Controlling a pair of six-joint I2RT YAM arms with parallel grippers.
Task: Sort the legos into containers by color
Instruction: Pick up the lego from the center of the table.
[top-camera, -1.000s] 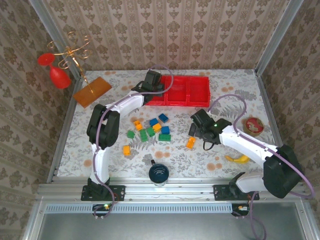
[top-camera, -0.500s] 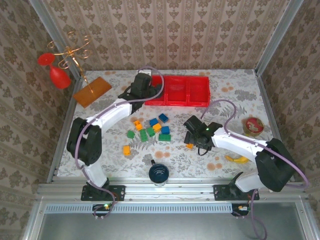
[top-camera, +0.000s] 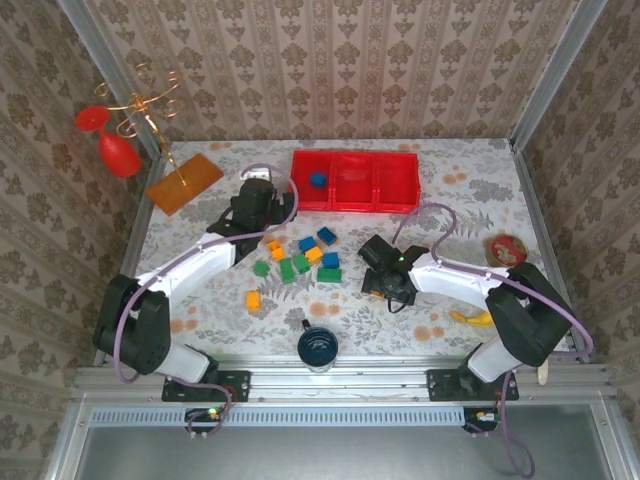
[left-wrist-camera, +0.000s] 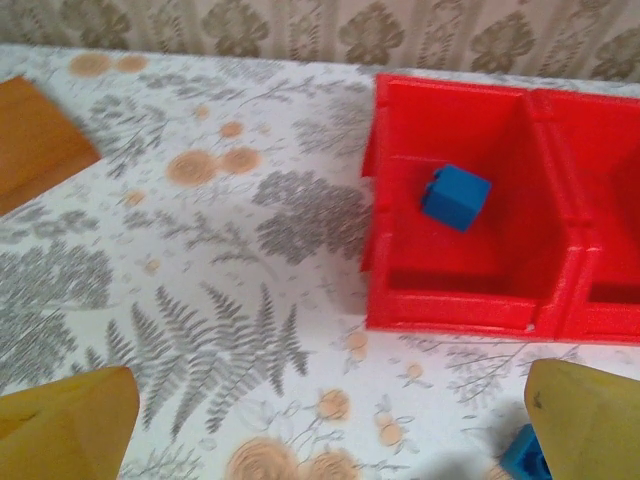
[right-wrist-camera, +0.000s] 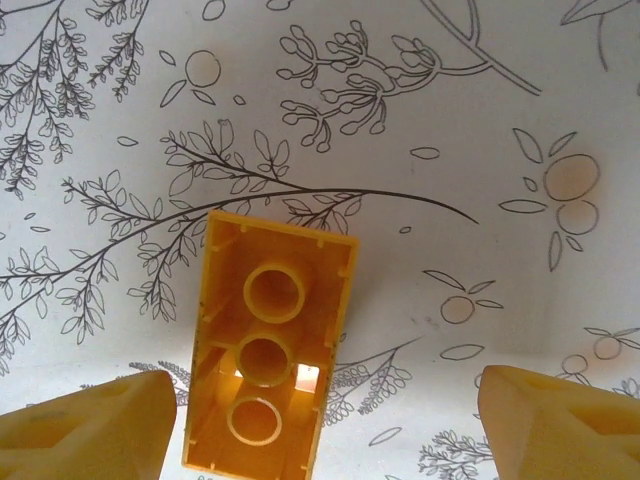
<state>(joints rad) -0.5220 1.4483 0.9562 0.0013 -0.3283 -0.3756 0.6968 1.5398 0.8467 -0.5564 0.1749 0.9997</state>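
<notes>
The right tool (right-wrist-camera: 325, 432) has swung in over an orange brick (right-wrist-camera: 268, 355), which lies hollow side up on the desk (right-wrist-camera: 480, 150) between its wide-spread fingers, untouched; the next pick looks set up. Farther off, the left tool (left-wrist-camera: 325, 430), wide and empty, has backed away from the red tray (left-wrist-camera: 465, 300), leaving a blue brick (left-wrist-camera: 455, 196) in its left-end compartment, so one piece is sorted.

We see bare floral tabletop (top-camera: 460, 165) right of the red plastic three-compartment tray (top-camera: 355, 207); small plastic bricks (top-camera: 287, 268) cluster mid-table, and a dark blue round cup (top-camera: 318, 346) stands nearer.
</notes>
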